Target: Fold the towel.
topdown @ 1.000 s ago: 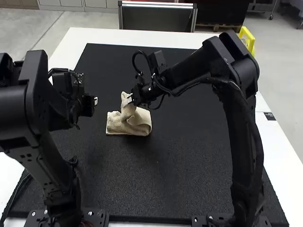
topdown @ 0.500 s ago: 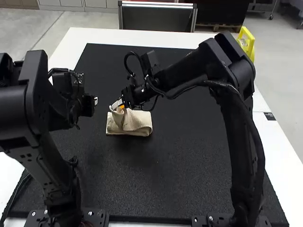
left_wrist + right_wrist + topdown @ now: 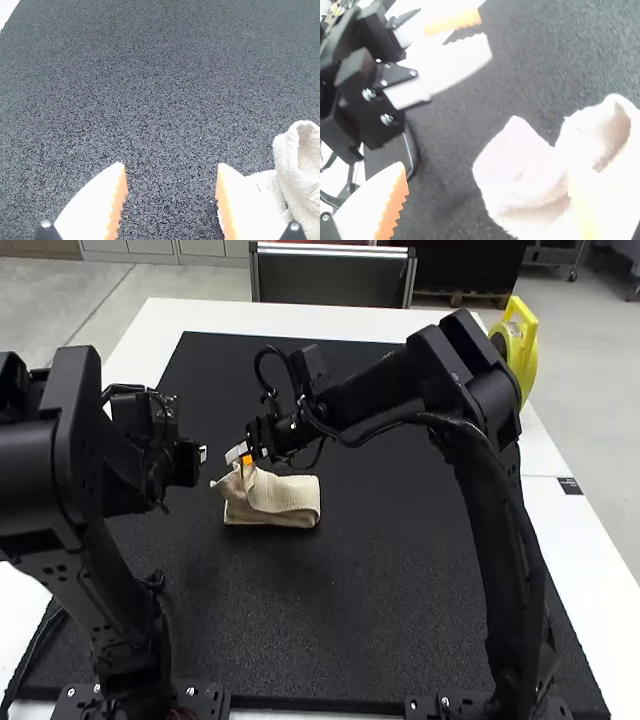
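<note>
And it's the right end effector that has the near side of this one, right up at the towel, with the cloth lying just robot-side of it and trailing off to its right on the dark mat over the counter. Long axis? Side to side, a compact folded strip with a loose flap standing up at its left end, directly under that right end effector and leaning toward the left arm. That's what the next move hangs on: the flap is close below the right one, so it looks like the right arm's to lay down.

Look at the fingers, spread wide, no pinch on the cloth! One of them overlaps the towel in its wrist view; whether it's pressing or only passing over, I can't tell. The left end effector waits open too, its pads well parted, the towel off to its right and a touch robot-side.

And the change! A second ago that flap stood taller, nearer the strip's middle; now it's lower and tipped out past the left end, the right end effector having travelled left with it. The body of the strip hasn't budged, nor has the left arm.
</note>
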Action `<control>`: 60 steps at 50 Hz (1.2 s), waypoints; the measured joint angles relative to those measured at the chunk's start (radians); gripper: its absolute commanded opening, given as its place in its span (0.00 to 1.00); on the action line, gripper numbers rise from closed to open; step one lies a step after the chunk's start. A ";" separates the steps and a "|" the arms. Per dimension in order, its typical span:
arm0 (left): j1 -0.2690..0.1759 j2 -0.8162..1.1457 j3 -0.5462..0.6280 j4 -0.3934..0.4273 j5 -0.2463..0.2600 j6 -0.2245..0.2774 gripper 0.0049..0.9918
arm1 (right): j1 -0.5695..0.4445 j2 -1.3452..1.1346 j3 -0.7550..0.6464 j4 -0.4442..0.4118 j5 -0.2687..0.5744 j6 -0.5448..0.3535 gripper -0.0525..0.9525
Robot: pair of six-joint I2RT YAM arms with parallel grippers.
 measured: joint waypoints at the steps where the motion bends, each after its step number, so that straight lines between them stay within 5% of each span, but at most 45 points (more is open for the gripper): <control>1: 0.000 0.000 0.000 0.000 0.000 0.000 0.45 | 0.001 0.000 0.004 0.000 -0.002 0.003 0.80; 14: 0.000 0.000 0.000 -0.003 0.000 -0.002 0.45 | 0.003 0.000 0.036 0.002 -0.024 0.021 0.83; 29: 0.000 0.000 0.000 -0.002 0.000 -0.002 0.45 | -0.034 -0.001 0.060 -0.021 -0.042 0.036 0.03; 39: 0.000 0.000 0.000 -0.001 0.000 -0.002 0.45 | -0.106 -0.019 0.061 -0.095 -0.045 0.027 0.03; 49: 0.000 0.000 0.000 -0.001 0.000 -0.002 0.45 | -0.132 -0.090 0.048 -0.271 -0.048 -0.058 0.03; 60: 0.000 0.000 0.000 -0.001 0.000 -0.002 0.45 | -0.132 -0.136 -0.028 -0.348 -0.049 -0.138 0.03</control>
